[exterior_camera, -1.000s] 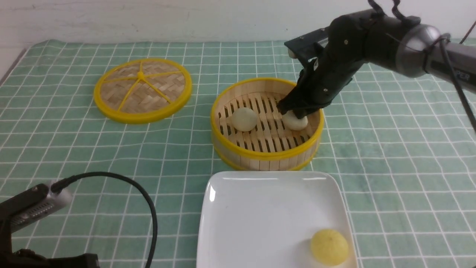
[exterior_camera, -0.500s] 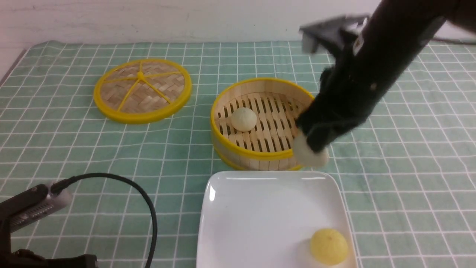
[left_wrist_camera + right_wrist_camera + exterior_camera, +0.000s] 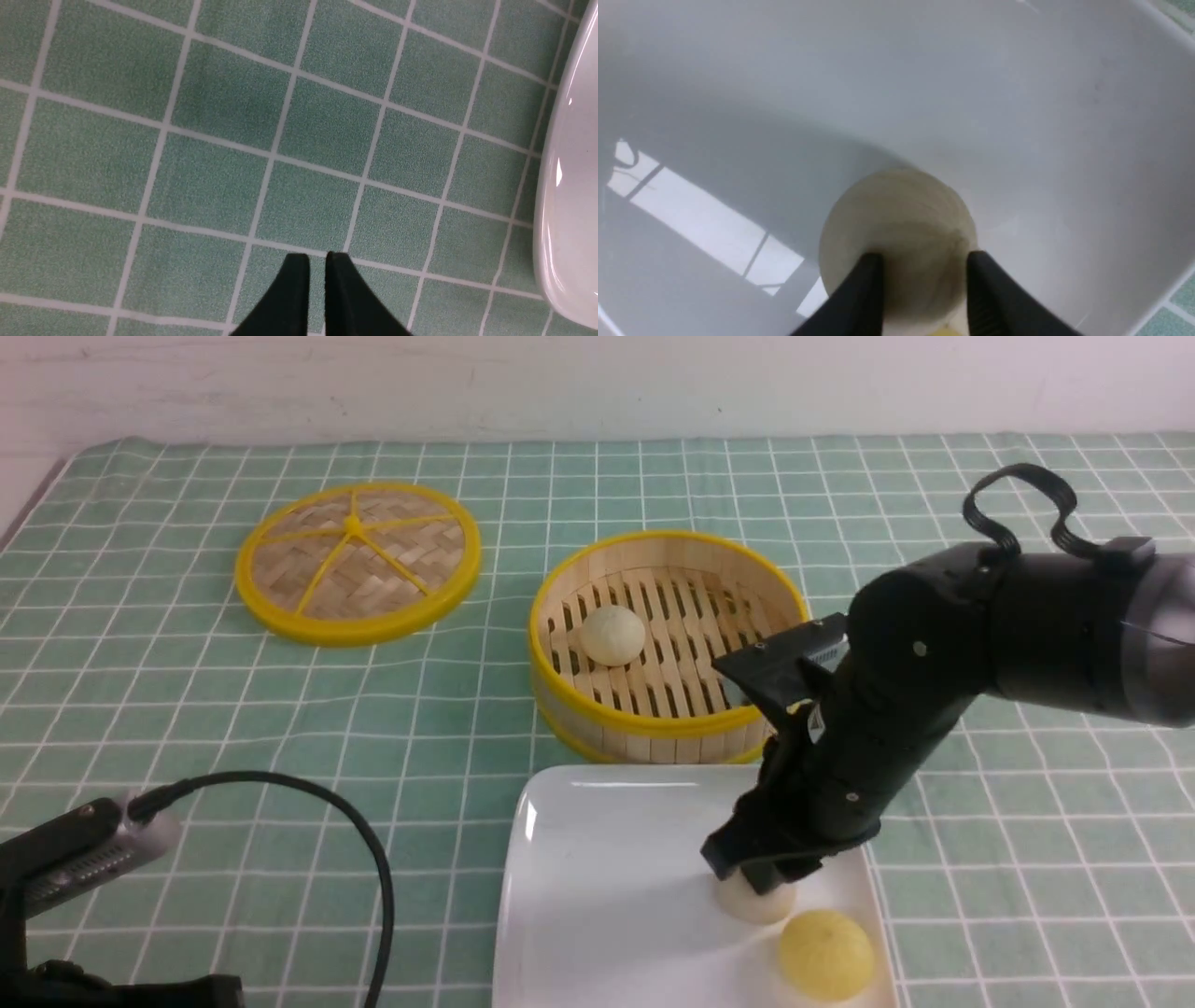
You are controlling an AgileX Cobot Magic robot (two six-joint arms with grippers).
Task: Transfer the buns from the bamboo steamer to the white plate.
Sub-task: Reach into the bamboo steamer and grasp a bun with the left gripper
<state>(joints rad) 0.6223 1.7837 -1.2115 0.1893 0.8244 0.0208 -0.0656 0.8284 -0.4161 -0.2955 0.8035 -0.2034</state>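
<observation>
One pale cream bun is between the fingers of my right gripper, which is opening. The bun is low over the right part of the white plate, just behind the yellow bun; I cannot tell whether it touches the plate. The other pale bun lies on the slatted floor in the left half of the bamboo steamer, behind the plate. My left gripper is shut and empty over the green cloth, left of the plate's rim.
The flat woven steamer lid lies at the back left on the green checked cloth. My left arm's wrist camera and its black cable sit at the front left. A wall stands behind the table.
My right gripper lifted one pale bun out of the steamer, carried it forward over the front rim, and lowered it onto the plate's right part. The left arm has not moved.
</observation>
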